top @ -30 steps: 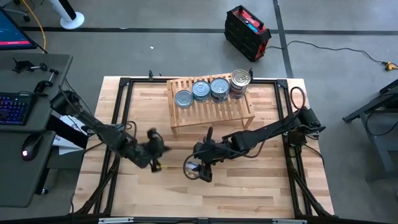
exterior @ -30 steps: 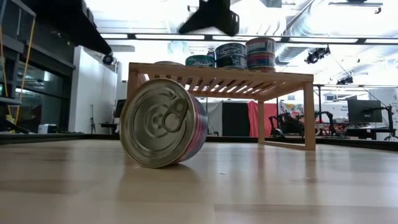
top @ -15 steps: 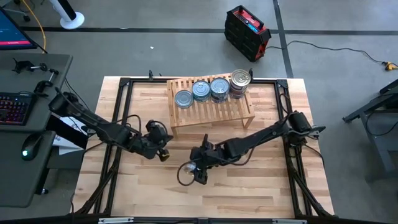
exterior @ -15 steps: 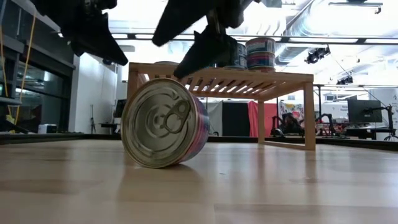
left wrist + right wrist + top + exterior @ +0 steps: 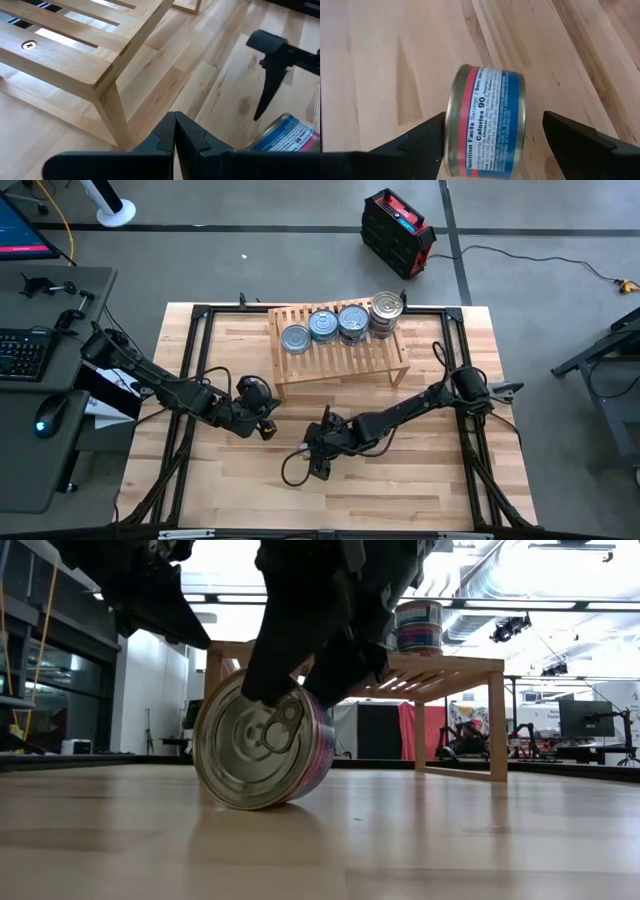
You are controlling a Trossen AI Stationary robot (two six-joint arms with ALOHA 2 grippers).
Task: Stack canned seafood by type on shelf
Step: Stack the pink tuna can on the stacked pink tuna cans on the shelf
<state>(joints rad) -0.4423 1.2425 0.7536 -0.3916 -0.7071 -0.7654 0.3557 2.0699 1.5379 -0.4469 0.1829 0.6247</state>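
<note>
the right gripper (image 5: 485,135) has dropped over a tin (image 5: 487,122) standing on its rim on the table (image 5: 420,470), fingers now spread wide on either side (not touching yet), so a grasp looks near. the left gripper (image 5: 175,132), fingers pressed together, has moved to the shelf (image 5: 340,350) corner. six tins, some stacked, sit along the shelf's back; its front slats and the surrounding table offer free room.

Bright overhead ceiling light, low view backlit — arms silhouetted, soft shadows
</note>
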